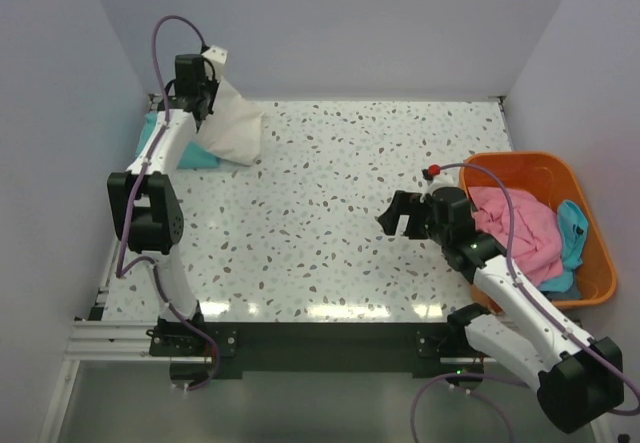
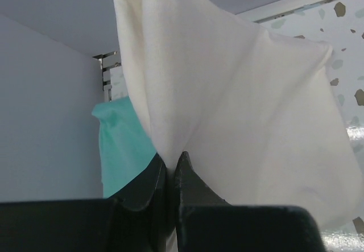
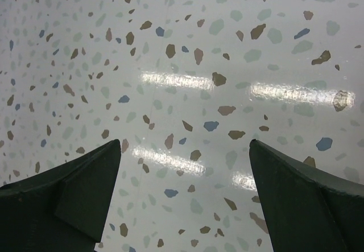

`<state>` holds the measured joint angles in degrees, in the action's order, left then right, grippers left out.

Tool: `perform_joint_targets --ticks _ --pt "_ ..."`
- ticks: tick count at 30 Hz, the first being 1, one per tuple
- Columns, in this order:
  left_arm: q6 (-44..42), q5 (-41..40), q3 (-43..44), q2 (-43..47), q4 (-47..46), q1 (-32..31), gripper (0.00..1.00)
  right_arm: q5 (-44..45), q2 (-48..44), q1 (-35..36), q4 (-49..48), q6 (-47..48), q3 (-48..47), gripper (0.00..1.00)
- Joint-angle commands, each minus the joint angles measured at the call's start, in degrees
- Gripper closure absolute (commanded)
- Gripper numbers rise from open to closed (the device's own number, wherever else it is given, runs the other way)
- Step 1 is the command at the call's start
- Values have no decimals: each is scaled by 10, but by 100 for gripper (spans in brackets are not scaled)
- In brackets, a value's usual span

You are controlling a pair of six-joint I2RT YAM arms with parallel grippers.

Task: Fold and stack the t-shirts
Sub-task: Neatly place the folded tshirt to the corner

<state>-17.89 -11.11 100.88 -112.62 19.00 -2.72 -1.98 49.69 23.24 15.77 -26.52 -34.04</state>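
My left gripper (image 2: 170, 162) is pinched tight on a fold of the cream shirt (image 2: 239, 93), holding it up at the far left corner of the table (image 1: 330, 263), draped over the teal shirt (image 2: 122, 144). My right gripper (image 3: 185, 143) hangs wide open and empty over the table, beside the orange basket (image 1: 596, 281) holding the pink shirt (image 1: 515, 231) and blue shirt (image 1: 573, 225).

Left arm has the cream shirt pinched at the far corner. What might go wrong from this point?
1. The left gripper pinches only a narrow fold of the cream shirt, which hangs bunched; it may slip free or land crumpled instead of flat.
2. The cream shirt hangs right beside the teal shirt; pulling it sideways might drag or rumple that one.
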Motion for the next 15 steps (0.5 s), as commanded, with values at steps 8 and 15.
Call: perform_joint_targets --ticks 8,15 --pt "-42 14 52 44 17 27 100 5 52 0 -37 14 -37 1" --pt "-51 22 60 81 9 27 100 -9 82 0 -51 5 -42 1"
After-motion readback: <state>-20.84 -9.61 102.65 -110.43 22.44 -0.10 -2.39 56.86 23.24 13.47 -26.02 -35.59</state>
